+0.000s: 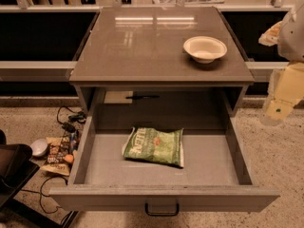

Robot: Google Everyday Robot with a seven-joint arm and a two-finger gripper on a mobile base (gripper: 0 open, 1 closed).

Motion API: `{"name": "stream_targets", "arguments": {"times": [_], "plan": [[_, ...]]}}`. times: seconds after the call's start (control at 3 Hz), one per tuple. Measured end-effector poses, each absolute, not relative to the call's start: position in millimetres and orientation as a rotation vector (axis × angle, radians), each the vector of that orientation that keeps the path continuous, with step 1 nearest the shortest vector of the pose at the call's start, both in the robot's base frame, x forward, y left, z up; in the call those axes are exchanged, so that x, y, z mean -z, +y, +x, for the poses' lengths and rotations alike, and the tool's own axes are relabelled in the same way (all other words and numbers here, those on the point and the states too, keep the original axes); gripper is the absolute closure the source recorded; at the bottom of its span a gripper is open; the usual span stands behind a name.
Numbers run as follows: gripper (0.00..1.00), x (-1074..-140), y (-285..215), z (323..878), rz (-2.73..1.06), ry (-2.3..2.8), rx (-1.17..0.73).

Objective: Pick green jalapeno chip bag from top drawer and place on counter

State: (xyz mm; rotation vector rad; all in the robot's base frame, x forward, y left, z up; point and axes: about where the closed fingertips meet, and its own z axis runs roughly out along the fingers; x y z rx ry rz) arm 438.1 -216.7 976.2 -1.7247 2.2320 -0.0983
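1. The green jalapeno chip bag lies flat on the floor of the open top drawer, about midway between the left and right walls and a little toward the far side. A flat, crinkly foil bag offers little to pinch, so a grasp may well slide off it or catch only a corner and let it slip on the way up.
2. The counter overhangs the far part of the drawer. A steep or hurried descent could knock the arm against the counter's near edge or the drawer's right wall.
3. A white bowl sits on the right side of the counter. Setting the bag down there could nudge it, so the bare left half looks safer.
4. The gripper hangs at the far right of the scene, outside the drawer, well above counter height and well apart from the bag. It points downward and holds nothing that I can see; it is open.
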Motion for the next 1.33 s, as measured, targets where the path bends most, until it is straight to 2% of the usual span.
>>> {"name": "stream_targets", "arguments": {"times": [0.67,1.33], "plan": [[0.00,-976.6,-218.0,441.3,-1.721,2.252,0.125],[0.00,-881.8,-206.9,455.3,-1.705,2.224,-0.029]]}}
